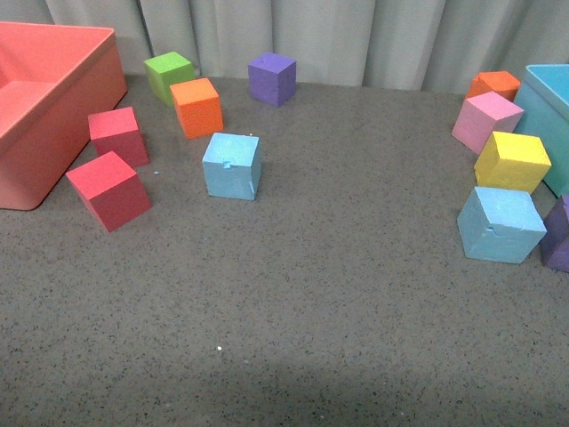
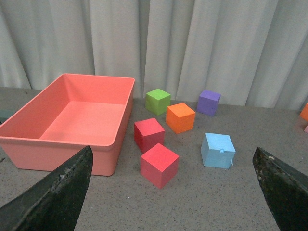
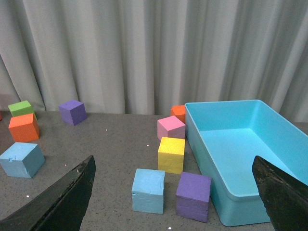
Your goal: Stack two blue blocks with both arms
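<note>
Two sky-blue blocks lie apart on the grey table. One blue block [image 1: 232,165] sits left of centre with a small notch on its front; it shows in the left wrist view [image 2: 218,150] and the right wrist view [image 3: 21,160]. The other blue block [image 1: 500,224] sits at the right beside a purple cube; it shows in the right wrist view [image 3: 148,190]. Neither arm shows in the front view. My left gripper [image 2: 175,192] is open and empty, well short of the blocks. My right gripper [image 3: 175,192] is open and empty, the blue block between its fingers' lines of sight.
A coral bin [image 1: 36,98] stands far left, a turquoise bin [image 1: 549,116] far right. Red cubes [image 1: 108,189], orange [image 1: 196,107], green [image 1: 168,75] and purple [image 1: 271,77] cubes surround the left block. Yellow [image 1: 512,161], pink [image 1: 485,121], orange and purple [image 1: 560,236] cubes crowd the right block. A curtain closes the back.
</note>
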`<state>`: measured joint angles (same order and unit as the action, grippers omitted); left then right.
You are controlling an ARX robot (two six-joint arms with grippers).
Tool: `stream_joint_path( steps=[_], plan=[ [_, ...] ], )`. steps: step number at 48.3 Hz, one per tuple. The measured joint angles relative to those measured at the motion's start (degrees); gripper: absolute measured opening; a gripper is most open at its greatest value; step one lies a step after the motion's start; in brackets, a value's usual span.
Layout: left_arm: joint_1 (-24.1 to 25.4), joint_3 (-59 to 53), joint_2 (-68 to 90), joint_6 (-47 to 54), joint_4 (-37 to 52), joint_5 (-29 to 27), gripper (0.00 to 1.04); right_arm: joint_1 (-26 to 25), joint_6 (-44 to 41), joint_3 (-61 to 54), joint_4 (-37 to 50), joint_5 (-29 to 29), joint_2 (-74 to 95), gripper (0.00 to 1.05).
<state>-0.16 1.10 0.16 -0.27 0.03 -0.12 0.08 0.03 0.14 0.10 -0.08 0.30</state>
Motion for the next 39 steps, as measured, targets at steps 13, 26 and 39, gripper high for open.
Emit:
stream_joint_path(
  steps=[13, 26, 39],
  plan=[
    [0.0, 0.0, 0.0, 0.0, 0.0, 0.0, 0.98, 0.0, 0.0, 0.0, 0.0, 0.0, 0.0, 0.95],
    [0.0, 0.0, 0.0, 0.0, 0.0, 0.0, 0.98, 0.0, 0.0, 0.0, 0.0, 0.0, 0.0, 0.95],
    [0.0, 0.0, 0.0, 0.0, 0.0, 0.0, 0.98, 6.1, -8.0, 5.3, 14.1, 17.9, 29.9, 0.95]
  ],
)
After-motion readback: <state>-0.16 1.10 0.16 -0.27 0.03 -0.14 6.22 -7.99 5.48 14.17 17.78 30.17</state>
